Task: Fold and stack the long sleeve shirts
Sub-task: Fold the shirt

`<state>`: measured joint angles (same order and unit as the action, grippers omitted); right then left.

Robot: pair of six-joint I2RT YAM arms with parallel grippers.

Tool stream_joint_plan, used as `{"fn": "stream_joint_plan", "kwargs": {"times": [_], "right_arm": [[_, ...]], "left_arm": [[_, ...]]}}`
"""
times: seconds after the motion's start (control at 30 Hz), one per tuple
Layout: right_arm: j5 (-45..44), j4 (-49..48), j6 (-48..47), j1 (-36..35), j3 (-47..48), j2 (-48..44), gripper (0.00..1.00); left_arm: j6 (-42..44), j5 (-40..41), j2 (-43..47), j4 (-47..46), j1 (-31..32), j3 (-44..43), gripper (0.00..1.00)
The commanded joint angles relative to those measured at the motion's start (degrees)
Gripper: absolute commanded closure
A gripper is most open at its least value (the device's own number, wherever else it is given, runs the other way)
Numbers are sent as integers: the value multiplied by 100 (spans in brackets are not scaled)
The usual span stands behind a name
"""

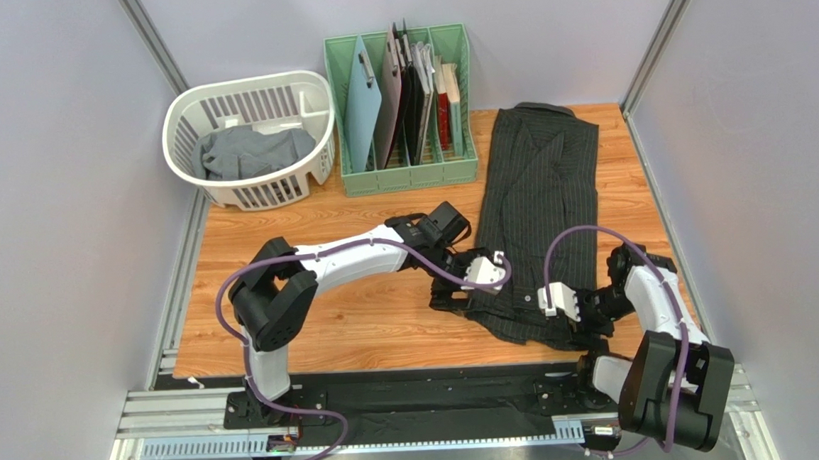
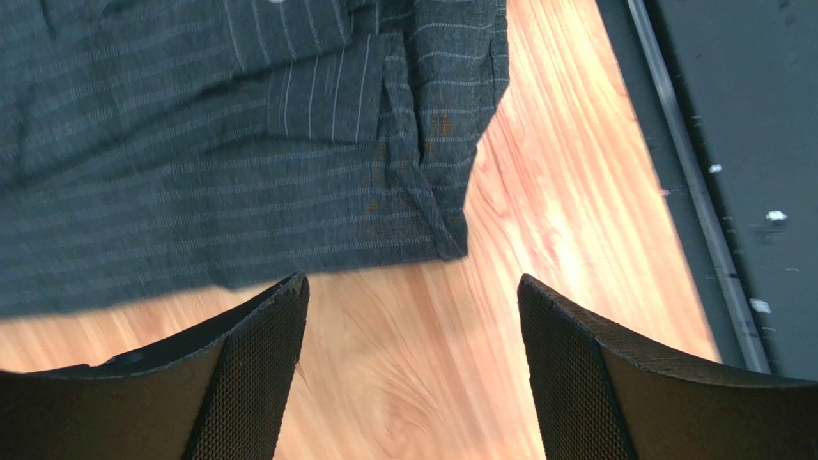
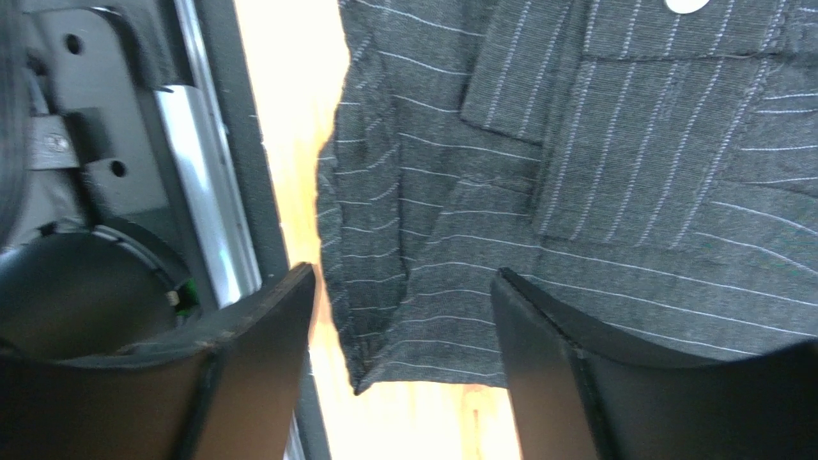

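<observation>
The left gripper (image 2: pixel 411 283) is hanging with its jaws spread wide and nothing between them, over bare wood just short of a corner of the black pinstriped shirt (image 1: pixel 544 179). The right gripper (image 3: pixel 403 273) is likewise standing open, hovering over the shirt's near end close to the table's (image 1: pixel 366 318) near edge, with striped cloth lying below the gap between its fingers. I cannot tell whether the fingers are touching the cloth. The pinstriped shirt is lying as a long narrow strip on the right side of the table, running from the far edge toward the near edge, its near end rumpled between the two grippers. The plain grey shirt (image 1: pixel 254 152) is sitting bunched inside a white basket (image 1: pixel 178 122) at the far left corner. A green rack (image 1: pixel 405 172) of boards is standing at the far edge, between the basket and the pinstriped shirt.
</observation>
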<state>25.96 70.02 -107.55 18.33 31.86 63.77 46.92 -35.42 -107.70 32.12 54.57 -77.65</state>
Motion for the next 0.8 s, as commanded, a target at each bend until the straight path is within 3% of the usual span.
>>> {"fn": "stream_joint_plan", "kwargs": {"times": [0.0, 0.3, 0.5, 0.6, 0.63, 0.7, 0.77], "right_arm": [[-213, -637, 530, -337, -65, -31, 33], [-705, -1464, 1104, -883, -311, 127, 41], [-837, -1816, 1069, -883, -523, 197, 58], [-855, -1746, 1122, -892, -452, 119, 80], [-855, -1729, 1165, -884, -426, 84, 84], [-803, -1589, 1227, -883, -294, 13, 100], [-724, -1500, 1367, -883, -59, -101, 100]], "left_arm": [[854, 297, 249, -741, 326, 424, 14], [1320, 843, -84, -917, 634, 478, 14], [1259, 1160, -348, -1357, 819, 558, 21], [1232, 1116, -418, -1393, 819, 575, 36], [1224, 1116, -445, -1393, 819, 567, 49], [1180, 1134, -506, -1262, 828, 505, 60], [1022, 1309, -533, -1138, 828, 356, 80]]}}
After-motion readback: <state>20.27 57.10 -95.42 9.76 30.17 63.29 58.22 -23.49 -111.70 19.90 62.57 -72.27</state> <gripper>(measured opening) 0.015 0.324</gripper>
